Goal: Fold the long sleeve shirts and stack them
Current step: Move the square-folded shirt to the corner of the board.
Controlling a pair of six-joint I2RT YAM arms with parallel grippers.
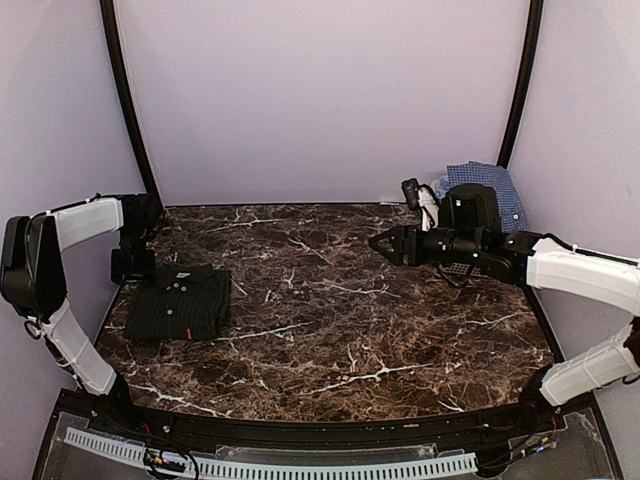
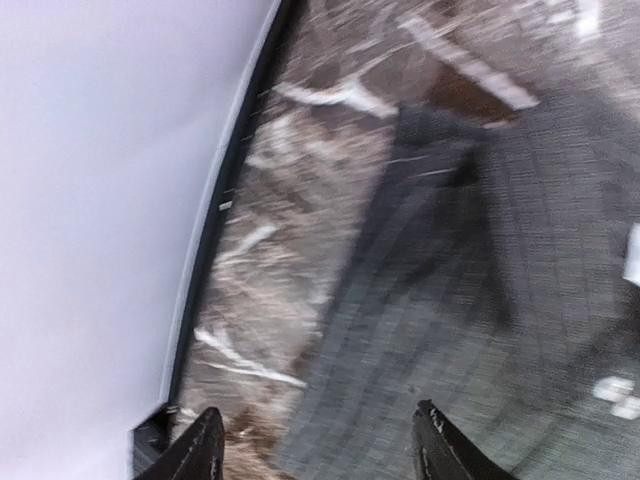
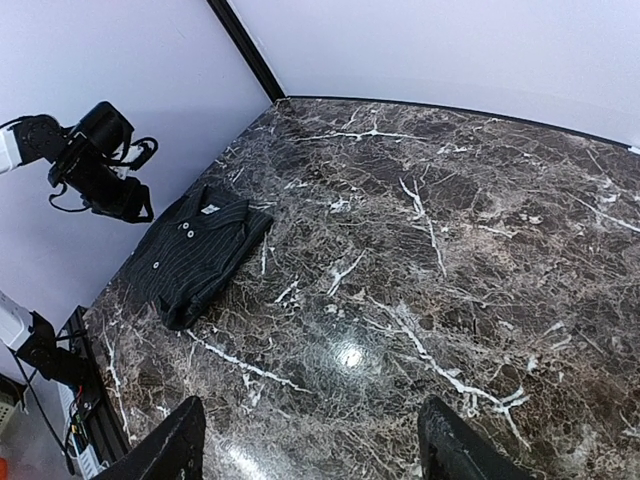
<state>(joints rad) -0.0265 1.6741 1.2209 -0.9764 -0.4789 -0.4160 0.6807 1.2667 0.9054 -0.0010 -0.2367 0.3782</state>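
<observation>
Left claw [image 2: 318,415] and right claw [image 3: 310,408] are held spread, empty; folded black shirt [image 1: 180,303] is laid left, presumably as stack base.

Left wrist view blurred; black shirt [image 2: 450,300] cut off there. Check shirt [image 1: 505,182] mostly behind right arm [image 1: 580,272] (far right corner).

Left arm [image 1: 72,222] and right arm [image 1: 585,275]: rounded white link shells, black joints and wrist housings. Black cables [image 3: 143,147] loop at the left wrist. Left gripper [image 2: 318,408] and right gripper [image 3: 312,402]: black tapered fingers.
</observation>
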